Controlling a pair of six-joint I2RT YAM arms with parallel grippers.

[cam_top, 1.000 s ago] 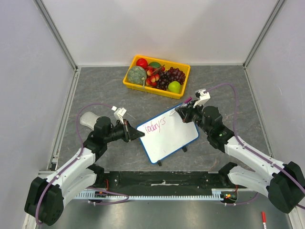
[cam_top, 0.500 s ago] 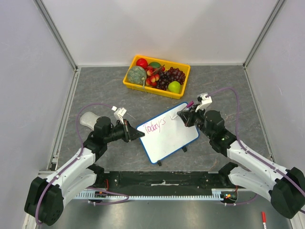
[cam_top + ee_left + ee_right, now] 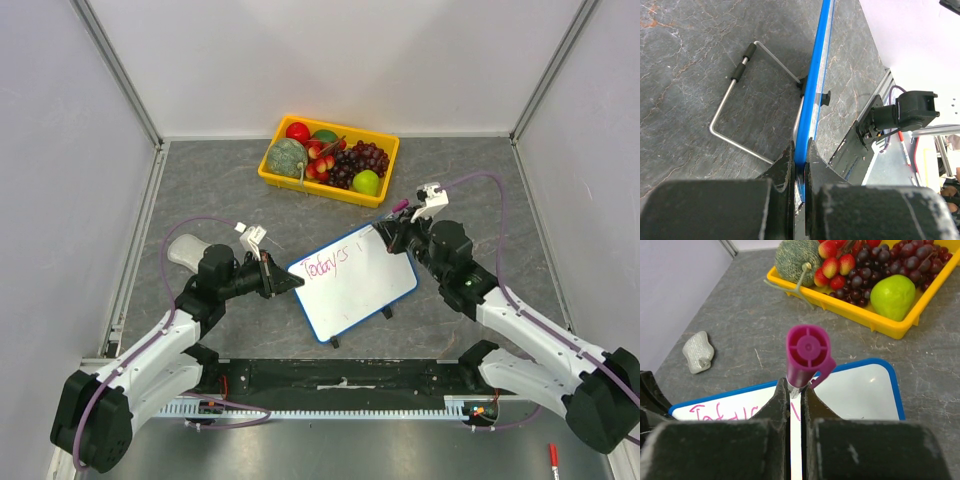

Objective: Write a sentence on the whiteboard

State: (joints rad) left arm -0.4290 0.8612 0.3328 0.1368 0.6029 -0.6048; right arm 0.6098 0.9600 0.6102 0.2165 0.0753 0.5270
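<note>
Pink-magenta ink first: the sentence [image 3: 325,266] reads "Today's" plus one short stroke after it, running along the far part of the whiteboard [image 3: 352,290]. The whiteboard sits on the table [image 3: 200,190] between my two arms, propped on its wire stand [image 3: 735,100]. My left hand [image 3: 799,165] is pinching the whiteboard's blue rim at its left corner, fingers pressed on either face. I judge that's there to stop the board sliding or rocking on the stand while the pen pushes on it. My right hand [image 3: 796,400] is clamped on the pink marker [image 3: 807,352], held near upright with the rear end facing the wrist camera. The tip points down at the whiteboard's far right area, just past the last stroke. My own fingers hide the tip, so I can't tell if it touches. A yellow fruit basket [image 3: 275,175] sits beyond the whiteboard's far edge, apart from it, and a grey lump [image 3: 185,250] lies left of the whiteboard, near my left arm. I'd say one word is done and the next is just starting, with plenty of blank board below for a second line.
</note>
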